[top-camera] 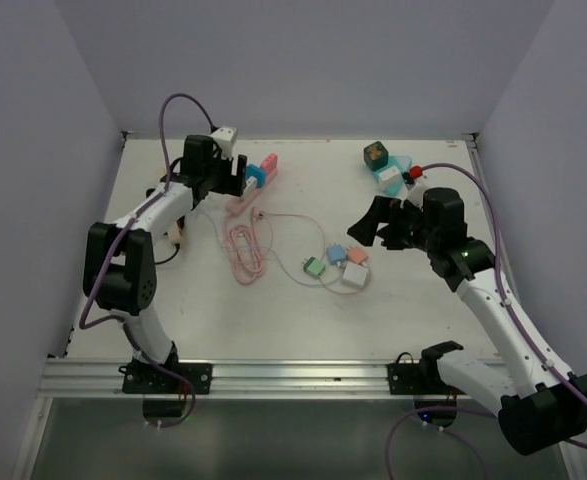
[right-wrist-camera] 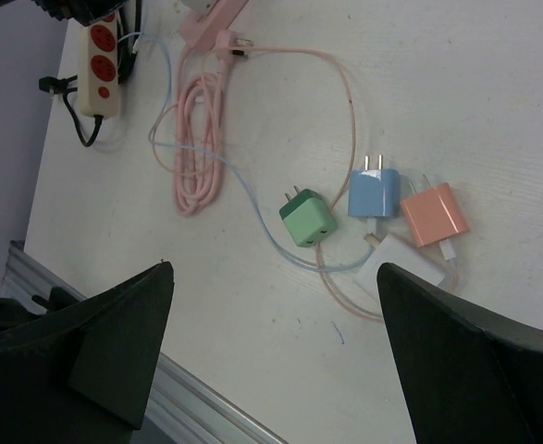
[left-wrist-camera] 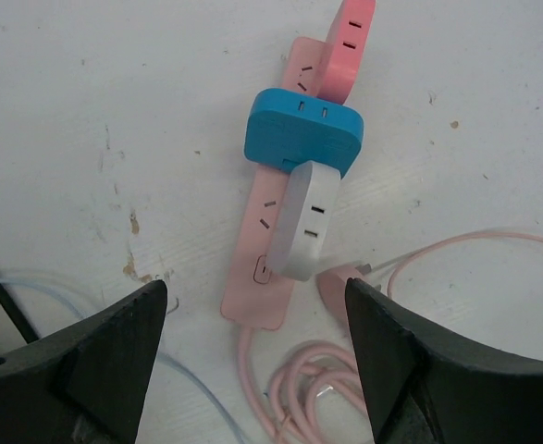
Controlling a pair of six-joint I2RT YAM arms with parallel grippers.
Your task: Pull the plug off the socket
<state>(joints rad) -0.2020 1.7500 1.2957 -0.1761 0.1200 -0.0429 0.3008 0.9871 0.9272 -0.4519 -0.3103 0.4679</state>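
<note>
Jaws of the left gripper (left-wrist-camera: 252, 310) are held wide apart, nothing gripped, above the pink socket strip (left-wrist-camera: 243, 301) at 11 o'clock on the desk (left-wrist-camera: 86, 120). Three plugs are seated in it: white plug (left-wrist-camera: 308, 217), blue plug (left-wrist-camera: 303, 134), pink plug (left-wrist-camera: 350, 37). Right gripper (right-wrist-camera: 276, 282) jaws are spread, empty, over loose chargers (right-wrist-camera: 373, 194) near desk centre.

The white tubular left arm (top-camera: 153, 208) and right arm (top-camera: 503, 320) carry bulky black joint housings (top-camera: 121, 265). A purple cable (top-camera: 170, 108) trails along each. The left gripper (left-wrist-camera: 255, 301) and right gripper (right-wrist-camera: 276, 277) have broad matte-black wedge fingers (left-wrist-camera: 95, 356).
</note>
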